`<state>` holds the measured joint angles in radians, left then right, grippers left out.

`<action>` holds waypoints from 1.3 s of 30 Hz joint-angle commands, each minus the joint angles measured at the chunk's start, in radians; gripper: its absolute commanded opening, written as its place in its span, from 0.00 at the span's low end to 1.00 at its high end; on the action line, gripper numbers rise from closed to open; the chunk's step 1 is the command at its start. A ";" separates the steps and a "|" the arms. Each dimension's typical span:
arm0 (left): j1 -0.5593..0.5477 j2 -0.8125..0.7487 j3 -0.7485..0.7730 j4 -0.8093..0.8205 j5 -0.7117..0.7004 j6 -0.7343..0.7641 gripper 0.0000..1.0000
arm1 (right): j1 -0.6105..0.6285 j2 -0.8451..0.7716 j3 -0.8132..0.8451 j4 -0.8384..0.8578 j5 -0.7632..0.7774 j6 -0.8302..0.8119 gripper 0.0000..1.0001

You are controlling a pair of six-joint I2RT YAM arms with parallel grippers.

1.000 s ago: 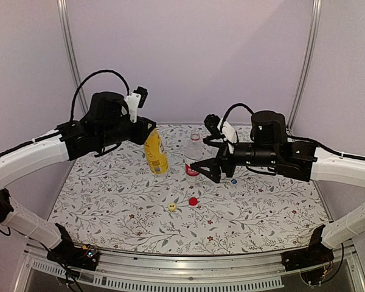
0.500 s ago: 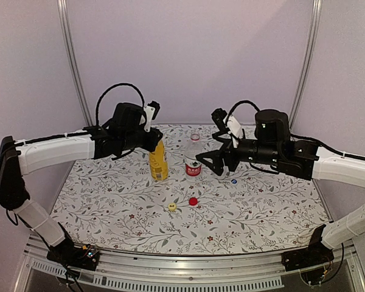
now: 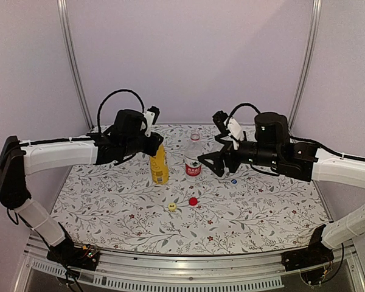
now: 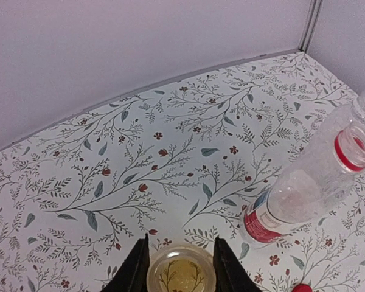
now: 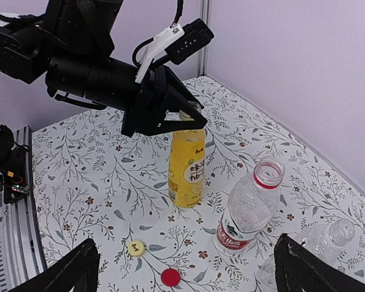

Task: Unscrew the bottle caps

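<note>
The yellow-liquid bottle (image 3: 159,165) stands upright and uncapped on the table. My left gripper (image 3: 156,146) is shut on its neck, with a finger on each side of the open mouth (image 4: 181,277). The red-label bottle (image 3: 193,159) stands open just right of it. My right gripper (image 3: 213,163) is open and empty beside the red-label bottle. The unlabelled clear bottle (image 5: 319,249) is uncapped and sits close by the right gripper's far finger. The yellow cap (image 3: 172,207), red cap (image 3: 193,201) and blue-white cap (image 3: 233,180) lie loose on the table.
The floral tablecloth (image 3: 109,201) covers the table. A purple back wall (image 3: 188,55) and metal corner posts (image 3: 304,61) close in the far side. The caps lie in front of the bottles, towards the near edge.
My left arm brought the yellow bottle from a tilted, lifted pose to standing upright on the table, slightly nearer the red-label bottle. The right gripper shifted only slightly.
</note>
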<state>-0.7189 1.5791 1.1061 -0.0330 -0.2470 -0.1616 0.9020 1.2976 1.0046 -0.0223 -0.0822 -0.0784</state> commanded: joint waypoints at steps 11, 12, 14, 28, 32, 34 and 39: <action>0.009 -0.029 -0.041 0.013 0.021 -0.011 0.71 | -0.007 -0.007 -0.011 0.015 0.020 0.021 0.99; 0.009 -0.038 -0.043 0.016 0.026 -0.013 0.76 | -0.008 -0.007 -0.010 0.015 0.024 0.022 0.99; 0.010 -0.062 -0.049 0.017 0.033 -0.018 0.88 | -0.010 -0.010 -0.005 0.012 0.037 0.029 0.99; 0.063 -0.323 -0.095 0.008 0.092 -0.048 1.00 | -0.118 -0.025 0.075 -0.135 0.351 0.250 0.99; 0.097 -0.409 -0.123 -0.003 0.078 -0.064 1.00 | -0.174 -0.087 0.064 -0.145 0.418 0.318 0.99; 0.122 -0.445 -0.131 -0.006 0.071 -0.061 1.00 | -0.230 -0.112 0.057 -0.145 0.401 0.326 0.99; 0.148 -0.472 -0.085 -0.072 0.021 -0.014 1.00 | -0.270 -0.163 0.065 -0.145 0.466 0.252 0.99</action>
<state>-0.5941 1.1206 0.9909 -0.0448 -0.1917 -0.2092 0.6514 1.1812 1.0500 -0.1608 0.2981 0.2035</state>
